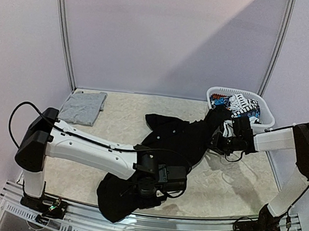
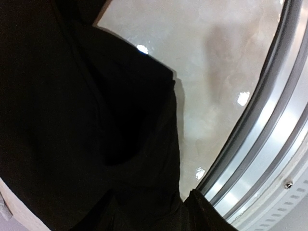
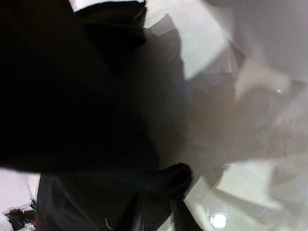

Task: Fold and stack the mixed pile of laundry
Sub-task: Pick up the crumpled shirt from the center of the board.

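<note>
Here, black garment (image 1: 177,137) on table (image 1: 230,185), printed piece (image 1: 240,104) in basket (image 1: 235,91)

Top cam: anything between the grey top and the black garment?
No. In the top view only bare table separates the grey top from the black garment.

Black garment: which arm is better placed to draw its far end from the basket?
Right, probably. The right arm meets the black garment beside the basket; the left arm is at its near end.
</note>
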### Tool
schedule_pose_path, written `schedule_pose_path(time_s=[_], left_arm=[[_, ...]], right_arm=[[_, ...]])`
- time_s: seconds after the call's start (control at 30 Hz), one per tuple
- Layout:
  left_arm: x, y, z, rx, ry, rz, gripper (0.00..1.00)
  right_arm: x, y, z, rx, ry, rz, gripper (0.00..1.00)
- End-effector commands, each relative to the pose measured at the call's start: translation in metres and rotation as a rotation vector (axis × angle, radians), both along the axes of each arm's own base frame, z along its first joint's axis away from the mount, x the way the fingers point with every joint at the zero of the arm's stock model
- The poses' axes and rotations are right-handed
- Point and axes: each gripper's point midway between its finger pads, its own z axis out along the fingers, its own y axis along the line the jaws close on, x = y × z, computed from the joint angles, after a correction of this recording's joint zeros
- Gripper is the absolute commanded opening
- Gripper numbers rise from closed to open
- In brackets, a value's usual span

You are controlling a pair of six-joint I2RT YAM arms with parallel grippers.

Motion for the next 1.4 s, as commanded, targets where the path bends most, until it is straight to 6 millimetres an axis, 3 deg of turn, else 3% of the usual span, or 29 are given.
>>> schedule_pose_path(time_s=[0.0, 0.17, 0.37, 0.53, 0.6, 0.67, 0.7, 0.73, 0.87, 1.0, 1.07, 1.17, 1.3, 1.37], left_arm=[[0.000, -0.002, -0.016, 0.016, -0.059, -0.009, 0.52], [0.004, -0.001, -0.030, 0.029, -0.079, -0.013, 0.53], [0.013, 0.003, -0.041, 0.047, -0.126, 0.003, 0.59], [0.024, 0.008, -0.052, 0.079, -0.172, 0.007, 0.52], [0.029, 0.009, -0.056, 0.095, -0.189, 0.002, 0.45], [0.033, 0.010, -0.056, 0.101, -0.203, -0.003, 0.24], [0.035, 0.010, -0.054, 0.097, -0.209, -0.005, 0.07], [0.035, 0.007, -0.049, 0.082, -0.212, -0.007, 0.00], [0.028, 0.002, -0.018, 0.001, -0.161, -0.017, 0.00], [0.028, 0.007, 0.042, -0.158, -0.092, 0.033, 0.00], [0.032, 0.018, 0.062, -0.228, -0.039, 0.087, 0.00], [0.040, 0.038, 0.083, -0.317, 0.030, 0.178, 0.00], [0.059, 0.071, 0.092, -0.383, 0.052, 0.311, 0.00], [0.068, 0.086, 0.093, -0.406, 0.051, 0.372, 0.00]], right_arm=[[0.002, 0.000, 0.011, 0.020, -0.033, 0.008, 0.12], [-0.003, -0.004, 0.014, 0.000, -0.022, 0.002, 0.00], [-0.027, -0.022, 0.023, -0.078, 0.016, -0.018, 0.00], [-0.049, -0.032, 0.034, -0.100, 0.026, -0.028, 0.02], [-0.055, -0.035, 0.038, -0.100, 0.024, -0.033, 0.03], [-0.062, -0.038, 0.040, -0.102, 0.029, -0.040, 0.06], [-0.064, -0.039, 0.043, -0.103, 0.024, -0.044, 0.09], [-0.067, -0.041, 0.043, -0.106, 0.030, -0.050, 0.13], [-0.077, -0.049, 0.048, -0.127, 0.036, -0.069, 0.22], [-0.083, -0.055, 0.058, -0.146, 0.028, -0.086, 0.23], [-0.085, -0.054, 0.062, -0.130, 0.024, -0.081, 0.27], [-0.088, -0.049, 0.058, -0.102, 0.036, -0.068, 0.43], [-0.083, -0.036, 0.056, -0.027, 0.020, -0.041, 0.69], [-0.076, -0.028, 0.056, 0.014, 0.010, -0.028, 0.75]])
